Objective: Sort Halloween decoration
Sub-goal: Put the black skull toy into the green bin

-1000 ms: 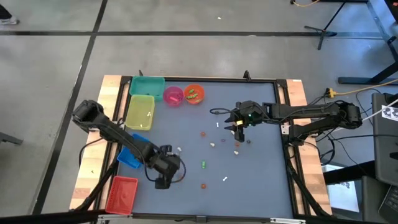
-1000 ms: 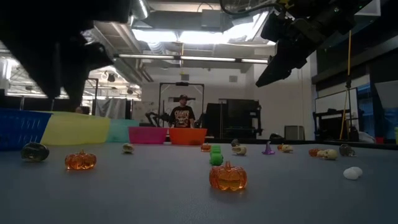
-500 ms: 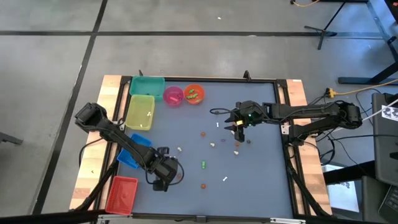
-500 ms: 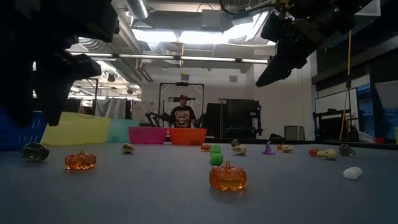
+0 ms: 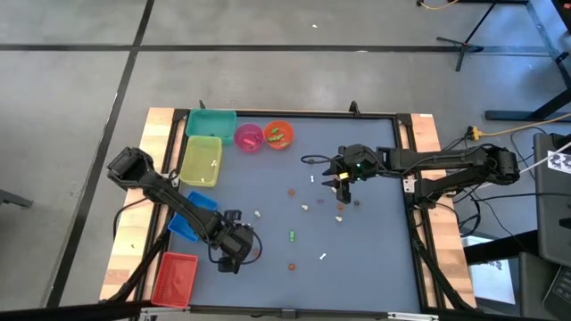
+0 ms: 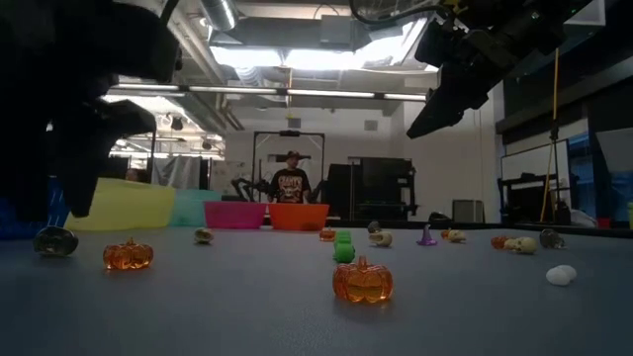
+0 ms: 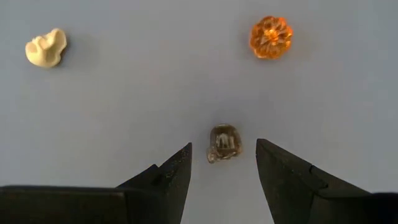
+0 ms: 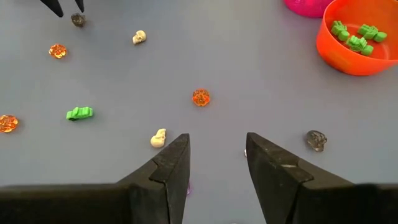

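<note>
target: dark skull (image 7: 223,142), lone trinket at the worktop's (image 5: 375,259) 8 o'clock side, just off the blue bin (image 5: 189,220)
left claw (image 7: 222,163): open, empty, hanging right over the skull; fingers straddle it, not touching
key relation: in the left wrist view the skull sits in the gap between the fingertips, slightly nearer one finger (image 7: 177,168) than the other; looks roughly square, no clear long axis, so no wrist turn seems needed
likely next: straight drop and close
neighbours: orange pumpkin (image 7: 271,37) and white skull (image 7: 45,48) well apart from the gap, no clash expected
nearer arm: left by far; right is well apart
right claw (image 5: 340,183): open, empty, held high over the trinket cluster at about 2 o'clock from worktop centre
rest of the trinkets: scattered mid-worktop, incl. green piece (image 5: 292,235), pumpkin (image 5: 290,265), white piece (image 5: 323,257)
sorted so far: green pieces in orange bowl (image 5: 278,135) at 11 o'clock
risk: skull is tiny and off-centre in the gap; one finger may nudge it first
</note>
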Robot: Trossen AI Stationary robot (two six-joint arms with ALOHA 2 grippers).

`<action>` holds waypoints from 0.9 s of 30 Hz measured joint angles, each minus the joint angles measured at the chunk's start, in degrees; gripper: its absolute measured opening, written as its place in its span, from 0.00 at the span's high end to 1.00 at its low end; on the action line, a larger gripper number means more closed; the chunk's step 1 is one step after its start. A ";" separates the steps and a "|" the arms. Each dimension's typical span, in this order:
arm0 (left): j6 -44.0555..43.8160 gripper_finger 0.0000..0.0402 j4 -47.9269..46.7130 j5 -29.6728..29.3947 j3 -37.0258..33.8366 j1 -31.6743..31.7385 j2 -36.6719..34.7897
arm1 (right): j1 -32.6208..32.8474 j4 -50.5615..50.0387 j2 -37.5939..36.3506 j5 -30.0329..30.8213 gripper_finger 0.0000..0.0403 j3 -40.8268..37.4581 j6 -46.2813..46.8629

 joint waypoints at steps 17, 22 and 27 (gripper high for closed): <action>0.00 0.60 7.75 -0.37 -5.55 0.02 -0.02 | -0.01 -0.01 0.00 0.00 0.61 0.00 0.01; 0.03 0.60 7.92 -0.40 -5.84 0.03 -0.02 | -0.01 -0.01 0.00 0.00 0.61 0.00 0.00; 0.03 0.60 7.92 -0.59 -5.85 0.02 -0.02 | 0.00 -0.01 0.00 0.00 0.61 0.00 0.01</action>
